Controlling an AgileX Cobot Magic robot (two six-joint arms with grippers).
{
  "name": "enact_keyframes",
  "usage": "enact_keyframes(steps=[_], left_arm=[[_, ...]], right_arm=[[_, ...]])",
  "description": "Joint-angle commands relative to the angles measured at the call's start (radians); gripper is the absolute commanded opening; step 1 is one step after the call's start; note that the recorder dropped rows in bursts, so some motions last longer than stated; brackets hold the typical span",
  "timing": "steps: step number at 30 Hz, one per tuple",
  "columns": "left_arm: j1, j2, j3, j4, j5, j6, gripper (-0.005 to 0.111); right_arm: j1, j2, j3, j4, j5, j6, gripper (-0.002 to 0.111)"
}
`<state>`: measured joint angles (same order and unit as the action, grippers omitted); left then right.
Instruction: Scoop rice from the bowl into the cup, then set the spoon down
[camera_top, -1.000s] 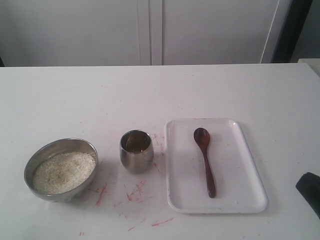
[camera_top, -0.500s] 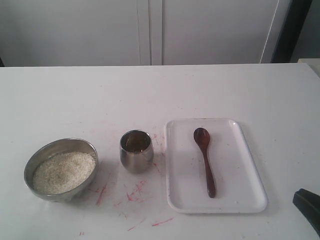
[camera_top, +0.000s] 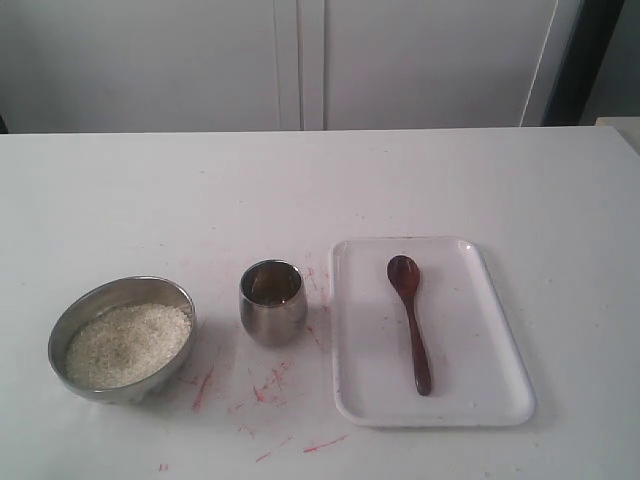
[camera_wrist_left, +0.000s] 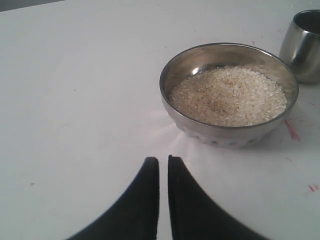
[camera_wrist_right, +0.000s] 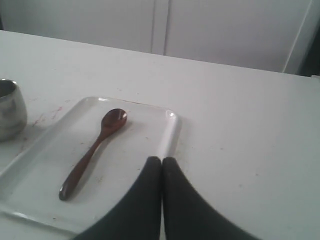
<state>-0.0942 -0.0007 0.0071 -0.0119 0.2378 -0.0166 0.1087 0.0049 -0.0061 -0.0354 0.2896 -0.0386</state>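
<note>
The steel bowl (camera_top: 122, 338) at the left holds white rice (camera_top: 128, 343); the left wrist view shows the bowl (camera_wrist_left: 229, 95) and rice (camera_wrist_left: 229, 96) too. The steel cup (camera_top: 272, 301) stands upright between the bowl and the tray, and appears as the cup (camera_wrist_left: 305, 45) and the cup (camera_wrist_right: 10, 109) in the wrist views. The dark wooden spoon (camera_top: 409, 320) lies flat on the white tray (camera_top: 500, 345); the spoon (camera_wrist_right: 92, 150) shows in the right wrist view. My left gripper (camera_wrist_left: 163, 160) is slightly open and empty, short of the bowl. My right gripper (camera_wrist_right: 162, 160) is shut and empty beside the tray's edge. Neither gripper shows in the exterior view.
The white table (camera_top: 300, 190) carries red smears (camera_top: 265, 385) in front of the cup. White cabinet doors (camera_top: 300, 60) stand behind the table's far edge. A dark upright (camera_top: 580, 60) stands at the back right.
A dark arm part at the lower right of the exterior view sank lower and then left the frame. Bowl, cup, spoon and tray have not moved.
</note>
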Motion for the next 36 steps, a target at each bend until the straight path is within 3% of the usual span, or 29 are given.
enact_keyframes(steps=[1, 13, 36], left_arm=[[0.002, 0.001, -0.007, -0.009, -0.001, -0.002, 0.014], [0.002, 0.001, -0.007, -0.009, -0.001, -0.002, 0.014], [0.002, 0.001, -0.007, -0.009, -0.001, -0.002, 0.014]], right_arm=[[-0.066, -0.005, 0.006, 0.001, 0.001, 0.001, 0.0], [-0.181, -0.005, 0.006, 0.001, 0.001, -0.003, 0.0], [-0.181, -0.005, 0.006, 0.001, 0.001, -0.003, 0.0]])
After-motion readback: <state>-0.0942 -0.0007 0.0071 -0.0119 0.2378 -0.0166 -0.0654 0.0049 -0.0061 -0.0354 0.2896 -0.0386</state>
